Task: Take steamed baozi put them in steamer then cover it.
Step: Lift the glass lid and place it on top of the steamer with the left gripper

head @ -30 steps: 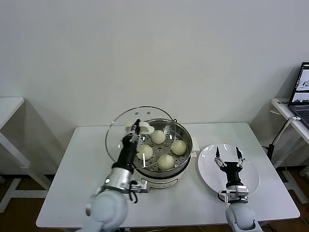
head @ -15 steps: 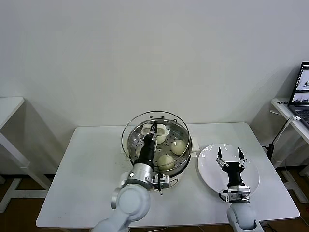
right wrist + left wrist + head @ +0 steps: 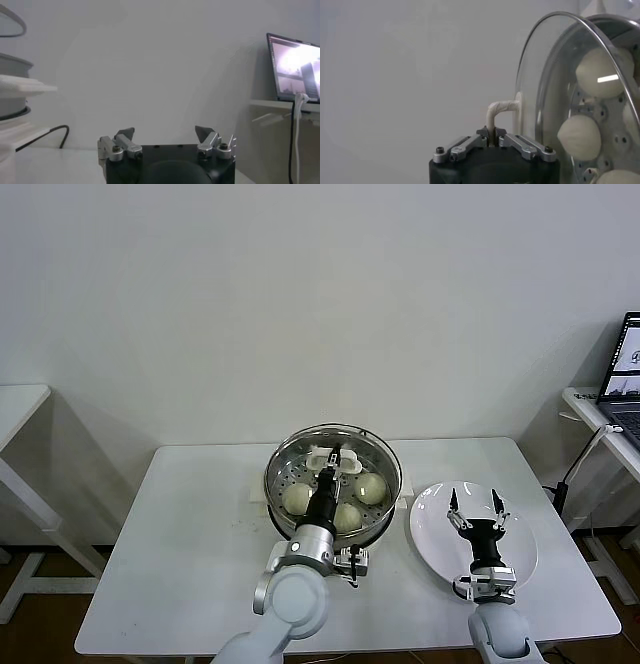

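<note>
Glass lid is basically sitting over the steamer now, and our left gripper is clamped tight on its white handle, right above the middle of the pot. All four steamed baozi are on the perforated tray inside, visible through the glass (one is mostly behind our arm in the head view). What matters for the next bit, we reckon, is straight down: the lid rim has to land concentric on the steel rim, and from the head view it looks lined up, though we can't tell if it's fully seated or a touch above. Our left arm is the one on the job; the right gripper hangs wide open over the white plate, well off to the side.
</note>
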